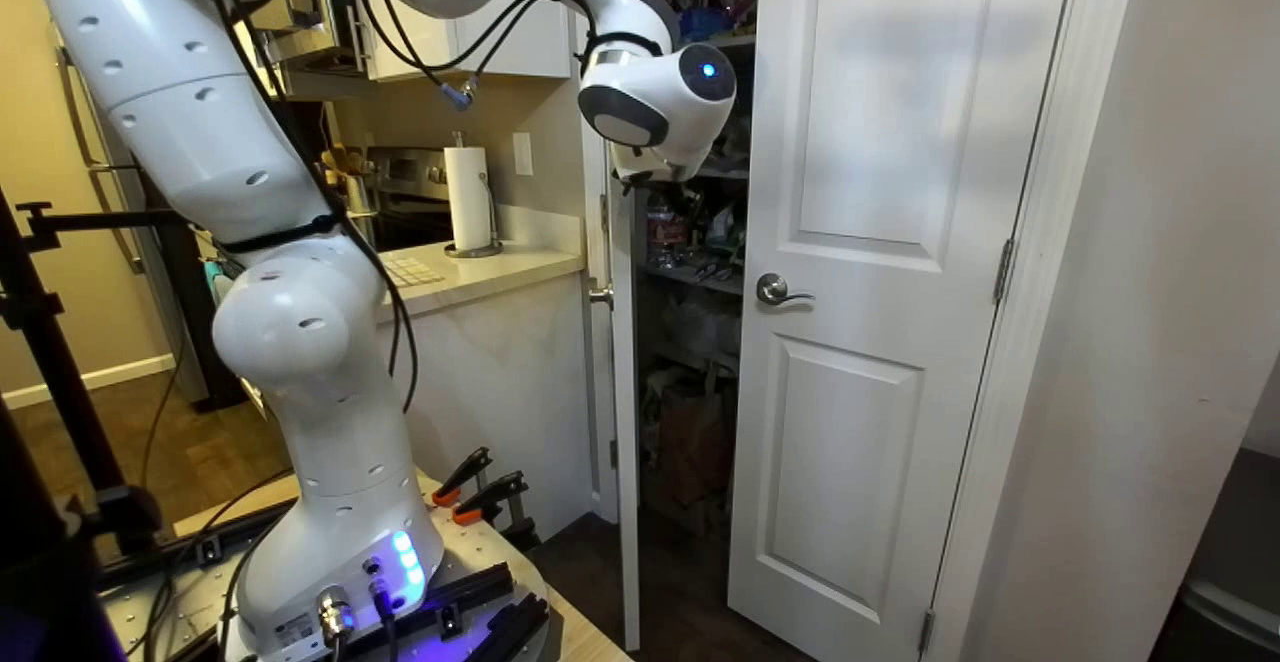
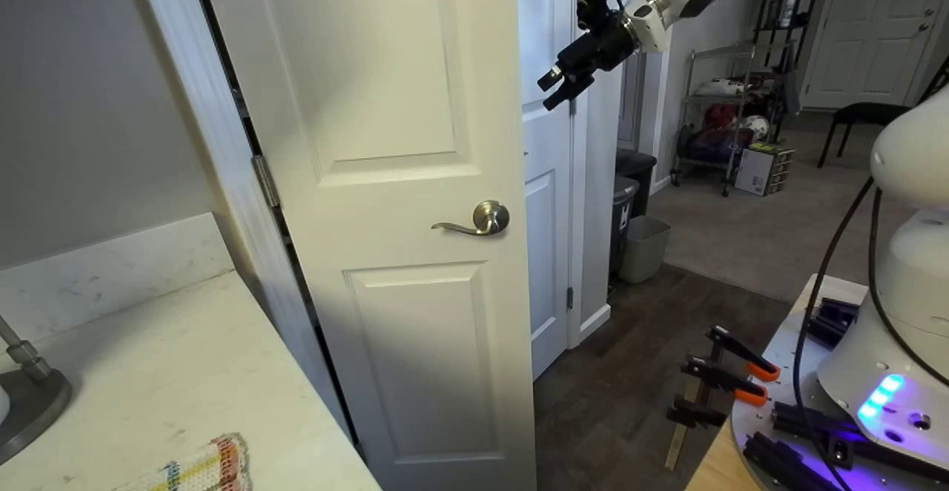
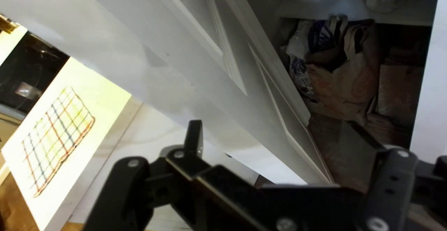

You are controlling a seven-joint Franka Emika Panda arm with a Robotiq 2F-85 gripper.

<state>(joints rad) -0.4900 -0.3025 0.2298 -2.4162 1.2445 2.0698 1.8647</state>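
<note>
My gripper (image 3: 277, 136) stands open in the wrist view, its two black fingers wide apart with nothing held. A white door (image 3: 244, 119) slants through the view beyond the gap; I see no contact with it. In an exterior view the gripper (image 2: 551, 92) hangs in the air to the right of that door (image 2: 415, 357), which carries a metal lever handle (image 2: 489, 218). The pair's second door (image 1: 860, 302) stands closed with its own lever handle (image 1: 775, 290). Between both doors a dark closet shows, with a brown paper bag (image 3: 342, 81) low inside. The wrist mostly hides the fingers in the other exterior view.
A pale counter (image 2: 133, 372) with a checked cloth (image 3: 59, 136) lies beside the near door. On it stands a paper towel roll (image 1: 468, 197). Black clamps (image 2: 730, 376) jut from the robot's table edge. A grey bin (image 2: 643, 250) stands on the floor.
</note>
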